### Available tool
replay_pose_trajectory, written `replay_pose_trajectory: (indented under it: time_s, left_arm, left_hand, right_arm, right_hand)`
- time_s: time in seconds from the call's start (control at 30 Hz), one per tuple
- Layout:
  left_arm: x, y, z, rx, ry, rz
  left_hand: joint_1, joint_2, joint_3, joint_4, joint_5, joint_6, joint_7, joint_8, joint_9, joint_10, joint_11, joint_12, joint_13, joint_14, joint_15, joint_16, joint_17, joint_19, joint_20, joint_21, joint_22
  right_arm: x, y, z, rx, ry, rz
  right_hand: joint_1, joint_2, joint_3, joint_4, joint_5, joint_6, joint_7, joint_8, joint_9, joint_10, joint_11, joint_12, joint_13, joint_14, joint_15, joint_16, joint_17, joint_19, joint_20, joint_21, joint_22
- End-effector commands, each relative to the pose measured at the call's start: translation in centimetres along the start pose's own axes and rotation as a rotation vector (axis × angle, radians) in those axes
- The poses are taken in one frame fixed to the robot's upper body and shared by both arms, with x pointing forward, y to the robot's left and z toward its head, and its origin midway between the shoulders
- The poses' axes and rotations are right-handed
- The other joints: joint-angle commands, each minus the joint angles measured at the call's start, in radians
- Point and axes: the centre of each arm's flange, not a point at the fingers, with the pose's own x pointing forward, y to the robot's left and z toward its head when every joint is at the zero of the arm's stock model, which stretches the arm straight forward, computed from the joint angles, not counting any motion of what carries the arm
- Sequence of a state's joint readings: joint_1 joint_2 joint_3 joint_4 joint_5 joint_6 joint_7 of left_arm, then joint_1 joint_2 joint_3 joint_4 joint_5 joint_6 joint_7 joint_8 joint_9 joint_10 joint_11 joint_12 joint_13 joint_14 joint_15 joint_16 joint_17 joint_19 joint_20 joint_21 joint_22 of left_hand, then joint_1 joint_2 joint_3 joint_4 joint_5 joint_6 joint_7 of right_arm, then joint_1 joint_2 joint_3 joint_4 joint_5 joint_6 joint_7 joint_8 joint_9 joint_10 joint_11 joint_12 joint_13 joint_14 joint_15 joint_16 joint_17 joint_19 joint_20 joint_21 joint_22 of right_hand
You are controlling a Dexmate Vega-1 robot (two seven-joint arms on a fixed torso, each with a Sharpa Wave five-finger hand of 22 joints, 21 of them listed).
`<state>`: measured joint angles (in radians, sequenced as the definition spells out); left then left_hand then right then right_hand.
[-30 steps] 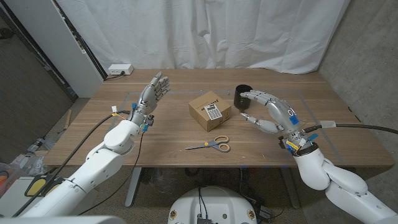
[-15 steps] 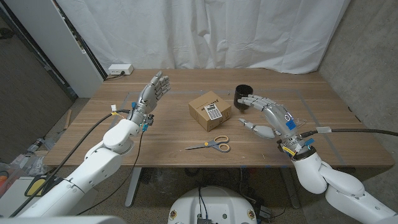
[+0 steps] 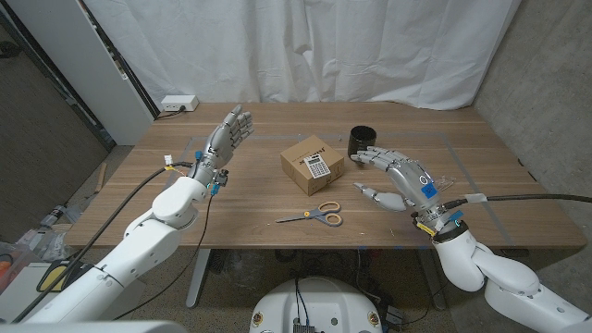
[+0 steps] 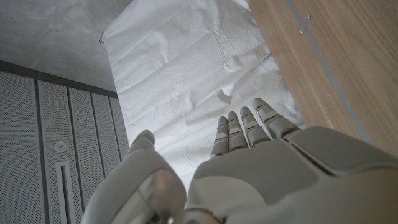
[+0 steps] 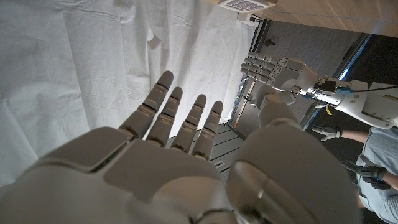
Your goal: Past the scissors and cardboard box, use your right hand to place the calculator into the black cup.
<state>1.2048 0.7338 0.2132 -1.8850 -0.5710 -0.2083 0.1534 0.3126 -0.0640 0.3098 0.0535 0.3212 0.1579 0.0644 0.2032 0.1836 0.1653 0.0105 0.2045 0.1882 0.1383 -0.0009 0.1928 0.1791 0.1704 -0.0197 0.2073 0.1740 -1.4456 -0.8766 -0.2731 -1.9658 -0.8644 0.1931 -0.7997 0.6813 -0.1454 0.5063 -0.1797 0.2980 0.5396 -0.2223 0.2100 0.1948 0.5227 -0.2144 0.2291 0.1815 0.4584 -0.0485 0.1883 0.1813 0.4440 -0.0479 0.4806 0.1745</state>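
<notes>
The calculator (image 3: 318, 167) lies face up on top of the box (image 3: 313, 164), near the middle of the worktop (image 3: 268, 199). The scissors (image 3: 314, 216) lie on the worktop at the box's 6 o'clock, handles toward the robot's right. The cup (image 3: 361, 142) stands upright at the box's 2 o'clock, mouth up, well placed to take something dropped in from above.

The right hand (image 3: 400, 178) hovers above the worktop at the box's 3 o'clock, fingers slightly curled and holding nothing. Its fingertips reach toward the cup and box, and the thumb is held apart below them, which looks like the set of a hand readying a grasp. From this hand the calculator lies at about 9 o'clock, near but not touching, with the box's right edge between them; the cup is at its 11 o'clock, just beside the fingertips.

The left hand (image 3: 228, 137) is raised at the box's 9 o'clock, open and empty, well apart from everything, probably kept clear.
</notes>
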Motion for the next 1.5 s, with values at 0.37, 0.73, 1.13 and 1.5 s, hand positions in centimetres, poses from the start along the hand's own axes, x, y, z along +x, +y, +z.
replay_pose_trajectory:
  time_s: [0.37, 0.73, 1.13, 1.5]
  left_arm:
    - [0.0, 0.2, 0.7, 0.019, -0.017, 0.013]
    - [-0.2, -0.1, 0.5, 0.015, -0.013, 0.005]
    - [-1.1, 0.4, 1.3, 0.028, -0.018, 0.02]
    - [-1.2, 0.5, 1.5, 0.03, -0.023, 0.025]
  left_hand:
    - [0.007, 0.0, -0.006, -0.002, -0.001, 0.007, 0.001, -0.001, 0.006, 0.008, -0.004, -0.002, 0.003, 0.009, 0.001, -0.003, 0.005, 0.005, 0.005, -0.005, 0.005]
    - [0.007, 0.001, -0.008, -0.002, -0.002, 0.006, 0.001, -0.002, 0.006, 0.009, -0.003, -0.002, 0.003, 0.009, 0.0, -0.003, 0.005, 0.005, 0.005, -0.005, 0.005]
    - [0.008, 0.001, -0.01, -0.002, -0.002, 0.007, 0.001, -0.002, 0.006, 0.009, -0.002, -0.002, 0.003, 0.009, 0.0, -0.003, 0.005, 0.003, 0.005, -0.006, 0.005]
    - [0.008, 0.002, -0.012, -0.001, -0.003, 0.008, 0.001, -0.002, 0.006, 0.01, -0.002, -0.002, 0.003, 0.01, -0.001, -0.003, 0.005, 0.003, 0.005, -0.006, 0.005]
  right_arm:
    - [-0.5, 1.5, -1.0, -0.081, -0.025, 0.074]
    - [-0.7, 2.4, -0.6, -0.066, -0.036, 0.098]
    - [-0.4, 3.8, -0.7, -0.07, -0.047, 0.128]
    - [-0.1, 4.7, -0.7, -0.078, -0.072, 0.131]
  right_hand:
    - [0.076, -0.003, 0.016, -0.001, 0.033, -0.027, 0.001, -0.007, 0.006, -0.029, -0.002, -0.018, 0.003, -0.005, -0.143, -0.003, 0.002, 0.008, -0.116, -0.015, 0.007]
    - [0.116, 0.0, 0.018, 0.003, 0.052, -0.034, 0.001, -0.005, 0.008, -0.034, -0.003, -0.023, 0.004, -0.03, -0.145, -0.009, 0.003, -0.006, -0.122, -0.027, 0.008]
    - [0.201, 0.025, 0.032, 0.005, 0.081, -0.057, 0.001, -0.008, 0.009, -0.053, -0.003, -0.032, 0.005, -0.048, -0.145, -0.004, 0.007, -0.018, -0.129, -0.042, 0.01]
    - [0.209, 0.022, 0.017, 0.022, 0.09, -0.089, 0.001, -0.013, 0.01, -0.072, -0.003, -0.038, 0.005, -0.049, -0.138, 0.003, 0.012, -0.019, -0.128, -0.048, 0.011]
